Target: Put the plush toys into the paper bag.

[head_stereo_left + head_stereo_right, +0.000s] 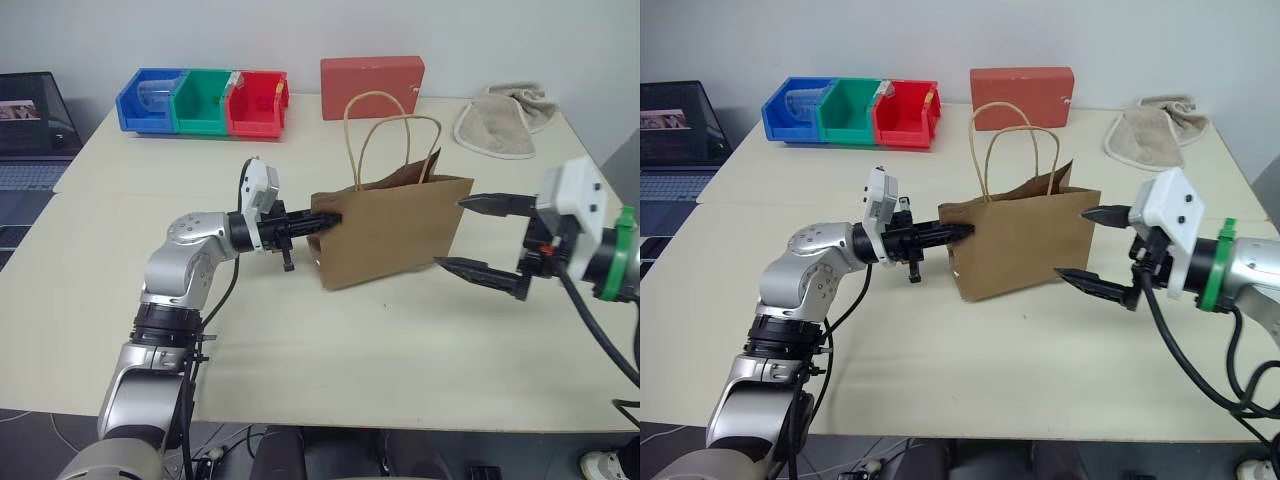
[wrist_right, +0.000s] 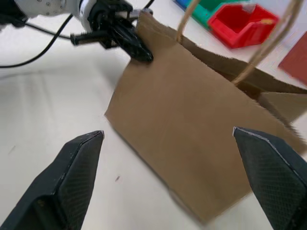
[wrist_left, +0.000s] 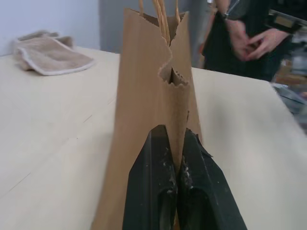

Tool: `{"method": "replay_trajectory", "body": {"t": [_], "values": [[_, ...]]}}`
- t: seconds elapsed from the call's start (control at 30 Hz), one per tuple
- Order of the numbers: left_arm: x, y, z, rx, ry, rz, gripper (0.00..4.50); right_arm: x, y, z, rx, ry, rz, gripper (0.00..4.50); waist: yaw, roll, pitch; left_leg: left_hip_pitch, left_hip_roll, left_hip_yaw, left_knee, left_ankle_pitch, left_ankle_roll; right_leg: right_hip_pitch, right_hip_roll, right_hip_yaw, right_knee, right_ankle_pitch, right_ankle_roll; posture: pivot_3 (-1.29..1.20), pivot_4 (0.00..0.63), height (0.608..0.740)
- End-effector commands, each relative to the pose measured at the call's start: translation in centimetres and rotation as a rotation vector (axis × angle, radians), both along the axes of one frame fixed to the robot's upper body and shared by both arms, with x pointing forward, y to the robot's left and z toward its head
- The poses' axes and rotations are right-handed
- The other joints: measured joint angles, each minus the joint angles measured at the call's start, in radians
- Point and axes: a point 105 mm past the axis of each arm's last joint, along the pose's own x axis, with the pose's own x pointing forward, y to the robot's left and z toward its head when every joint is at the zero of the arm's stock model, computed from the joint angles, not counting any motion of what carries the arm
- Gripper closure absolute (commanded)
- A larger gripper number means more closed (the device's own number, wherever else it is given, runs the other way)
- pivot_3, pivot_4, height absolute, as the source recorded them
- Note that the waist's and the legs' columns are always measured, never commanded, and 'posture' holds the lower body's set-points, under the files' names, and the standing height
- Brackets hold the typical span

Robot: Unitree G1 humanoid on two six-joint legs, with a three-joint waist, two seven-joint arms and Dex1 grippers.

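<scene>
A pale cream surface [image 1: 300, 370] made of two tabletops pushed together, their seam running across on the left, stands against a plain white wall [image 1: 300, 30]. At its far edge sit blue, green and red storage bins [image 1: 203, 101], a red rectangular block [image 1: 372, 87] and a beige folded towel [image 1: 505, 120]. An open laptop [image 1: 30, 125] rests far left. The light is even.

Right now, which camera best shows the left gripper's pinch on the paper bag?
The left wrist view: both fingers are shut on the paper bag's side edge, close up. The eye views show the left gripper meeting that edge from the side; the right wrist view shows it from across the bag.
</scene>
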Motion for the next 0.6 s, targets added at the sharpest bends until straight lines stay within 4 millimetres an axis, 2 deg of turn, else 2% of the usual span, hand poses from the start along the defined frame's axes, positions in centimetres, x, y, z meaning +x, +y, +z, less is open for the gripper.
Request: {"method": "replay_trajectory", "body": {"t": [0.03, 0.17, 0.3, 0.4, 0.6], "values": [[-0.7, -0.7, -0.1, 0.058, 0.008, -0.133, 4.48, -2.2, -1.9, 2.0, -0.033, -0.052, -0.059, 0.0, 0.0, 0.0, 0.0, 0.001, 0.0, 0.0, 0.0, 0.0, 0.0, 0.001, 0.0, 0.0, 0.0, 0.0, 0.0, 0.0, 0.15, 0.74], [-0.3, -1.0, -1.3, 0.107, 0.009, -0.165, 4.48, -2.8, -3.0, 1.9, -0.056, -0.049, -0.131, 0.0, -0.007, 0.0, 0.0, 0.004, 0.0, 0.0, 0.001, 0.0, 0.0, 0.005, 0.0, 0.0, -0.001, 0.0, 0.0, 0.0, 0.15, 0.74], [0.9, -1.1, -1.5, 0.095, -0.013, -0.103, 4.48, -2.9, -2.7, 1.3, -0.05, -0.033, -0.127, 0.0, -0.011, 0.0, 0.0, 0.005, 0.0, 0.001, 0.002, 0.0, 0.001, 0.006, 0.0, 0.002, -0.001, 0.0, 0.0, 0.0, 0.15, 0.74], [1.0, -0.6, -1.3, 0.113, -0.045, -0.083, 3.86, -2.8, -2.7, 1.1, -0.059, -0.027, -0.119, 0.0, -0.011, 0.0, 0.0, 0.005, 0.0, 0.001, 0.002, 0.001, 0.001, 0.006, 0.0, 0.002, -0.001, 0.0, 0.0, 0.0, 0.15, 0.74], [0.3, 1.6, -0.8, 0.132, -0.047, -0.011, 1.98, -2.1, -2.9, 1.0, -0.055, -0.013, -0.106, 0.0, -0.014, 0.0, 0.0, 0.005, 0.0, 0.0, 0.001, 0.001, 0.001, 0.005, 0.0, 0.001, -0.001, 0.0, 0.001, 0.0, 0.15, 0.74]]}}
